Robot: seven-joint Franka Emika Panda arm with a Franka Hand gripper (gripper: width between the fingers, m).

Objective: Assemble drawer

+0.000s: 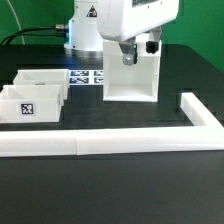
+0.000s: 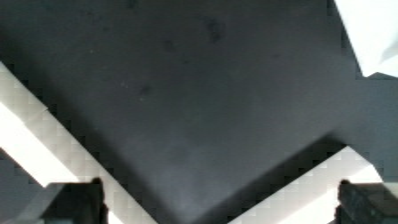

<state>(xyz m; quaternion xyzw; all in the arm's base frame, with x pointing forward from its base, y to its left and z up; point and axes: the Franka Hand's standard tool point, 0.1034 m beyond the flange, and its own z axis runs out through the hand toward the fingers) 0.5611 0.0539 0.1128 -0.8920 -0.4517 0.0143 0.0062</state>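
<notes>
A large white drawer box (image 1: 131, 78) stands upright on the dark table, right of centre in the exterior view. My gripper (image 1: 137, 50) hangs in front of it. In the wrist view the gripper (image 2: 217, 206) has its dark fingertips (image 2: 71, 204) far apart. The white edges of the L-shaped wall run in a V between them over the dark table. The jaws are open and hold nothing. Two smaller white drawer parts, one (image 1: 38, 82) behind the other (image 1: 30, 106), lie at the exterior view's left; the front one carries a marker tag.
The marker board (image 1: 86, 78) lies behind, near the robot base (image 1: 85, 40). A white L-shaped wall (image 1: 120, 142) runs along the front and up the exterior view's right side. Cables lie at the back left.
</notes>
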